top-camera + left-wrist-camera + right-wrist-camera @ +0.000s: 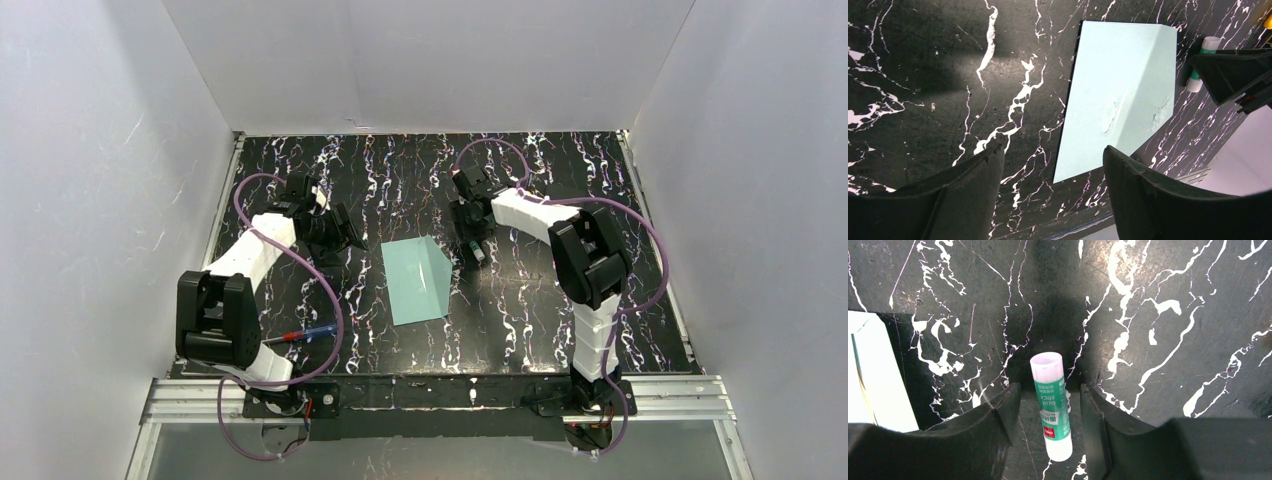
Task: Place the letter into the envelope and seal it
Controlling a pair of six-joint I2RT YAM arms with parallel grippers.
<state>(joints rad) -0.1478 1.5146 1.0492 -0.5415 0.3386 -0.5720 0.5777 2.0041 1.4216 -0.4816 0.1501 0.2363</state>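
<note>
The right pincer [1049, 392] stands wide astride a loose glue stick [1053, 425] on the bench [923, 100]; an off-centre close could roll it. The left pincer [1053, 150] is wide and empty, with the envelope [1113, 85] just ahead of it, between both. The letter is unseen.

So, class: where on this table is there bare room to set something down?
Free: the far strip of table behind both grippers, and the near strip between the envelope and the arm bases. Crowded: the envelope's right edge, where the right gripper straddles the glue stick; the left gripper hovers by its far-left corner; a screwdriver lies near-left.
</note>
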